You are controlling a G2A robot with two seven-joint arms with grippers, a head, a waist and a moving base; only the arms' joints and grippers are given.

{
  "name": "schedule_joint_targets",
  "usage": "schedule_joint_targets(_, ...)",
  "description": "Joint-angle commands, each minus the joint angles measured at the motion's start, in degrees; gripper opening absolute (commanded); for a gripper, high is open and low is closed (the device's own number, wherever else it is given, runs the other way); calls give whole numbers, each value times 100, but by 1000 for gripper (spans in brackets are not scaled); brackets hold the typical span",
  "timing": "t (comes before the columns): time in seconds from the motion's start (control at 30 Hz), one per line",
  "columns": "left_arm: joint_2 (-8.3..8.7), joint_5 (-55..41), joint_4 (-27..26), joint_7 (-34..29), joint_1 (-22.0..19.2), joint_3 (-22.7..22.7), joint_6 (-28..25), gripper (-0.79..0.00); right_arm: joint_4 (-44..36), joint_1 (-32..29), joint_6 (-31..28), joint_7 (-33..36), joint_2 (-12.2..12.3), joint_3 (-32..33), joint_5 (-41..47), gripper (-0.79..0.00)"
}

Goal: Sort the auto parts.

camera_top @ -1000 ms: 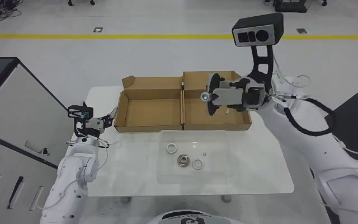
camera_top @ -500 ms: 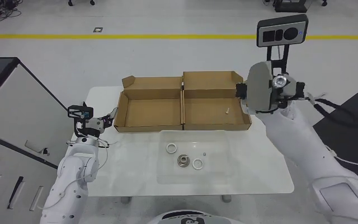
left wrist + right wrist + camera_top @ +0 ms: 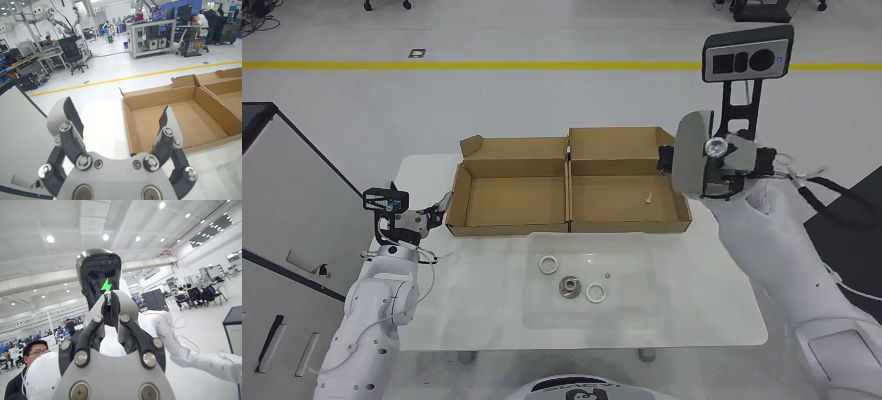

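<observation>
Auto parts (image 3: 569, 287) lie on the table (image 3: 692, 290); right gripper (image 3: 109, 300) pinches a small bolt (image 3: 108, 297), left gripper (image 3: 116, 105) hangs spread wide.

a green lightning-bolt sign (image 3: 106, 284) on a dark screen (image 3: 94, 274), small unreadable white print on a far monitor (image 3: 187, 12)

right jaws swung off right box (image 3: 612, 205), tipped upward, carrying screw (image 3: 108, 298).
</observation>
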Motion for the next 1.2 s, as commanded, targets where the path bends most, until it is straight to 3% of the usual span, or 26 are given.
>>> schedule_joint_targets(0.0,0,0,0,0,0,0,0,0,-8,9,111,-74,-6,26,-357,-785)
schedule_joint_targets(0.2,0,0,0,0,0,0,0,0,-132,-25,297,-229,-48,105,-845,-785)
schedule_joint_targets(0.6,0,0,0,0,0,0,0,0,-244,-250,213,294,-294,45,857,-785)
schedule_joint_targets(1.17,0,0,0,0,0,0,0,0,-225,-283,286,422,-348,74,1007,-785)
